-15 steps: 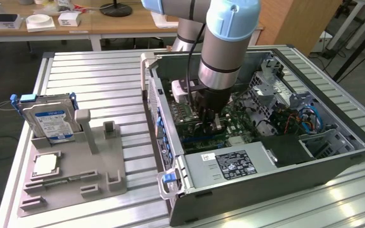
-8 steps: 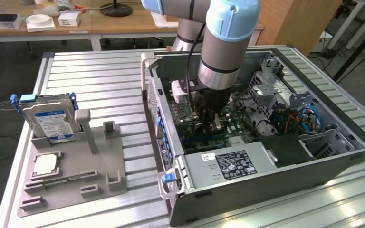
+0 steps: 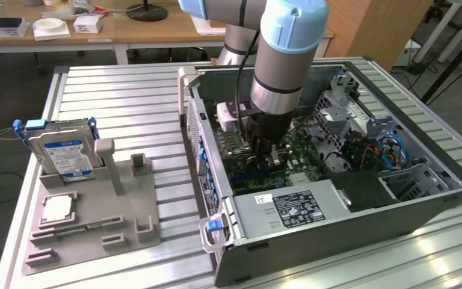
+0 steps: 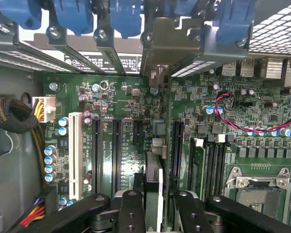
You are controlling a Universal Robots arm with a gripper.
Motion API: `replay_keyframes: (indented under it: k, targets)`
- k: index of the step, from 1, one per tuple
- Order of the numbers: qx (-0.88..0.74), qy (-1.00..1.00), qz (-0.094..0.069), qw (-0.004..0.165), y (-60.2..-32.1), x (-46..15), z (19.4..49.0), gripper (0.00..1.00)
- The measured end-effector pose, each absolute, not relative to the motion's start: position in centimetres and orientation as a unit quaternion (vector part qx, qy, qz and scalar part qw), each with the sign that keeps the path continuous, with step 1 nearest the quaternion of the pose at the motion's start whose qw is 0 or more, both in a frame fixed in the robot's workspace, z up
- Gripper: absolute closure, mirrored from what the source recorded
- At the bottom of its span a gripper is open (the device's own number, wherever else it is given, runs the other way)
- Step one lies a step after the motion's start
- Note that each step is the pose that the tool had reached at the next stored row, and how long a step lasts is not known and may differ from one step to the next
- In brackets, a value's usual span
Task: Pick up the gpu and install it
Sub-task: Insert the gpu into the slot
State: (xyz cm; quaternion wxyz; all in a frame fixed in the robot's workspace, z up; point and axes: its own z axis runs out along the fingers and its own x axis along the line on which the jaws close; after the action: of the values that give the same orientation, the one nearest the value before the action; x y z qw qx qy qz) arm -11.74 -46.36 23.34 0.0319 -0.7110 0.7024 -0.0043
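Inside the open computer case (image 3: 335, 229), the arm reaches straight down and the gripper (image 3: 268, 150) hangs low over the motherboard (image 3: 251, 174). In the wrist view the gripper (image 4: 157, 213) has its jaws clamped on the gpu (image 4: 154, 179), which stands on edge between the two fingers (image 4: 131, 208). So the gpu is held in the jaws, not lying apart from them.

Key relation: the gpu's long axis runs away from the jaws across the motherboard (image 4: 136, 111) toward the case's rear wall, where the blue latches (image 4: 72, 14) and the bracket openings are. The card lines up between two long black slots (image 4: 116, 155), with a silver bracket piece (image 4: 157, 77) directly ahead at the rear wall. Whether the lower edge is already seated in a connector cannot be told, since the card hides what is under it.

Off to the exterior view's left, well apart from the case, a hard drive (image 3: 64, 153) stands on a grey tray (image 3: 94, 223).
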Motion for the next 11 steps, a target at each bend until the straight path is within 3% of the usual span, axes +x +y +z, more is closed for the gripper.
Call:
replay_keyframes:
  k: [11]
  targets:
    - [-0.711, 0.702, -0.005, 0.033, -46.36, -11.75, 23.17, 0.72]
